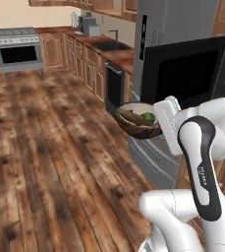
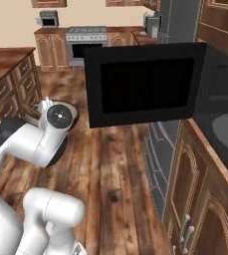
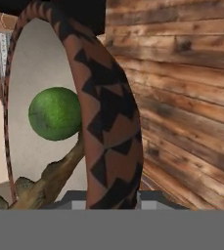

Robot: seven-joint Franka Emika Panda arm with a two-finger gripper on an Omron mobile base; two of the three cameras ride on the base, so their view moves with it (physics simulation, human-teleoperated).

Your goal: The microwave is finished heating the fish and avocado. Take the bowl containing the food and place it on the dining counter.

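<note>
The dark brown bowl [image 1: 136,125] hangs in the air over the wooden floor, in front of the microwave's open door [image 1: 187,74]. My gripper [image 1: 159,129] is shut on the bowl's right rim. In the bowl lie the green avocado [image 1: 147,117] and the brownish fish [image 1: 130,116]. The hand view, rolled sideways, shows the patterned bowl wall [image 3: 108,112] running between my fingers, with the avocado [image 3: 55,113] and the fish [image 3: 50,180] inside. From the right base the bowl [image 2: 68,106] peeks out behind my arm. The microwave [image 2: 220,119] stands open at right. The dining counter [image 2: 3,57] lies to the left.
The grey refrigerator [image 1: 175,19] rises behind the microwave door [image 2: 145,84]. Wall cabinets with a sink [image 1: 111,45] and a black dishwasher [image 1: 115,86] run along the right. A stove [image 1: 16,49] stands at the far wall. Broad wooden floor [image 1: 45,147] opens to the left.
</note>
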